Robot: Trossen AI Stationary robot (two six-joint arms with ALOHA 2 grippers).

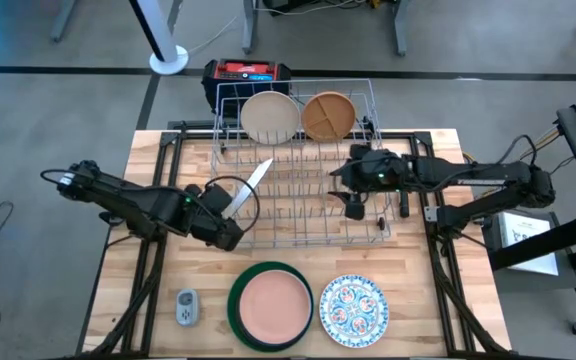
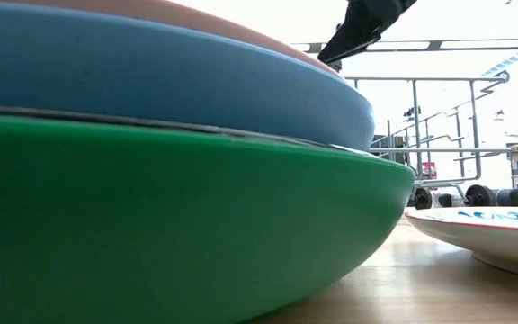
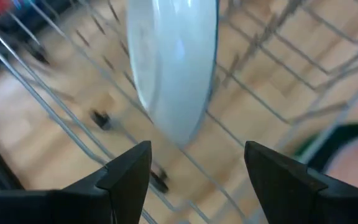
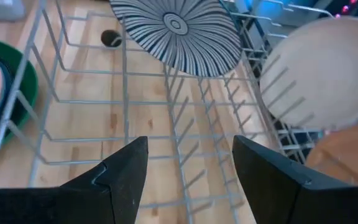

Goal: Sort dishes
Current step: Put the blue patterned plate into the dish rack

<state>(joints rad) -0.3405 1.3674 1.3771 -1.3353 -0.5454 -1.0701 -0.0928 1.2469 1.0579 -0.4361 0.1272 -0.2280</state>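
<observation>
Apparently just slotted, the striped plate (image 1: 256,183) leans in the rack (image 1: 298,215); left gripper (image 1: 213,205) released beside it, right gripper (image 1: 356,200) likewise empty.

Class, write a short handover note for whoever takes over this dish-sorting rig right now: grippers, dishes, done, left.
Left gripper: open, at the striped plate leaning in the silver wire rack's left end.
Right gripper: open, empty, over the rack's right side.
Done: cream plate and tan plate stand at the rack's back.
Left: pink plate on a blue dish in the large green bowl, and the blue-patterned white plate, on the table.
</observation>
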